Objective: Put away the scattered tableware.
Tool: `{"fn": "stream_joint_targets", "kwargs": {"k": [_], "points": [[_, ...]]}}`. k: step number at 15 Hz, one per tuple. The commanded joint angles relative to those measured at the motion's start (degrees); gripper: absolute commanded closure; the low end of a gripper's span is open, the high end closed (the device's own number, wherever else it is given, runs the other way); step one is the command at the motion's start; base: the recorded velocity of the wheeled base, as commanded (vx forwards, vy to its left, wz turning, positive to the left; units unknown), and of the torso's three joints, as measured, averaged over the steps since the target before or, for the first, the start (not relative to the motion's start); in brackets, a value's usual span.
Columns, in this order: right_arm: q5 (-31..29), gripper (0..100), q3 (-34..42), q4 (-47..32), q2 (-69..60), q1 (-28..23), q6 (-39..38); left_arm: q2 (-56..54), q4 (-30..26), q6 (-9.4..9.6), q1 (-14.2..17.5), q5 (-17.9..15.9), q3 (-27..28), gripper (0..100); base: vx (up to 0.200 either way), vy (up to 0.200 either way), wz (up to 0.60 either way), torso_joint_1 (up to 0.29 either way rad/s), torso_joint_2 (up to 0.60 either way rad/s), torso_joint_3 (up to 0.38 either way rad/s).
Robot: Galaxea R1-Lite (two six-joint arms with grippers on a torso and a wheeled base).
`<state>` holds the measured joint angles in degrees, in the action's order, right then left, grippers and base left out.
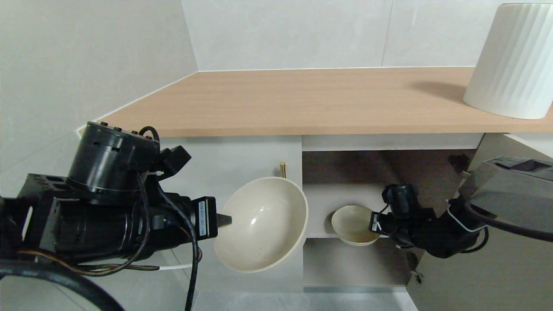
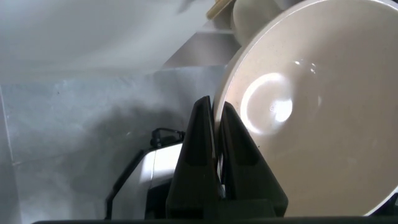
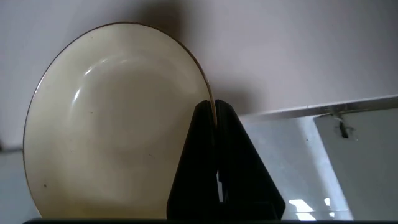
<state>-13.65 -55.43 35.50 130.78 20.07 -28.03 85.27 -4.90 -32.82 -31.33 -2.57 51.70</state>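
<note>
A large cream bowl [image 1: 263,224] hangs on its side in front of the shut cabinet door, pinched at its rim by my left gripper [image 1: 224,220]. The left wrist view has the same large bowl [image 2: 317,106] with my left gripper [image 2: 214,124] shut on its edge. To the right, a small cream bowl [image 1: 353,224] is held by my right gripper [image 1: 375,225] inside the open cabinet, just above its shelf. In the right wrist view that small bowl [image 3: 118,118] stands tilted, its rim clamped in my right gripper [image 3: 214,118].
A wooden counter [image 1: 302,101] runs above the cabinet, with a white ribbed container [image 1: 514,60] at its right end. The cabinet's right door [image 1: 488,242] stands open. A brass handle [image 1: 282,169] sits on the shut left door. Grey floor lies below.
</note>
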Motion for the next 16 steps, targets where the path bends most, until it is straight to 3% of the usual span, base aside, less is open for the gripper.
{"fn": "stream_joint_targets", "kwargs": {"k": [1,2,4,5,7,16], "points": [[-0.41,100,-1.26,0.01,1.58,-0.11,-0.36,2.18,-0.2,0.03,-1.1,0.46,-0.11,100,0.0,0.0,0.0,0.0,0.0,0.0],[-1.46,100,-2.05,0.01,2.37,-0.73,-0.45,3.76,-0.28,0.47,-2.6,1.87,-0.81,100,0.0,0.0,0.0,0.0,0.0,0.0],[-3.4,100,-3.63,0.01,3.69,-1.43,-0.45,5.87,-0.28,4.25,-3.47,5.82,-2.48,100,0.0,0.0,0.0,0.0,0.0,0.0],[-4.1,100,-4.42,0.01,4.22,-1.61,-0.45,6.84,-0.28,4.96,-3.74,8.29,-2.57,100,0.0,0.0,0.0,0.0,0.0,0.0],[-4.63,100,-5.57,0.01,4.57,-1.61,-1.15,7.54,-0.2,5.04,-3.83,10.22,-2.57,100,0.0,0.0,0.0,0.0,0.0,0.0],[-7.88,100,-11.01,-0.17,8.35,-2.31,-1.68,7.36,-0.2,4.96,-3.83,10.31,-2.48,100,0.0,0.0,0.0,0.0,0.0,0.0]]}}
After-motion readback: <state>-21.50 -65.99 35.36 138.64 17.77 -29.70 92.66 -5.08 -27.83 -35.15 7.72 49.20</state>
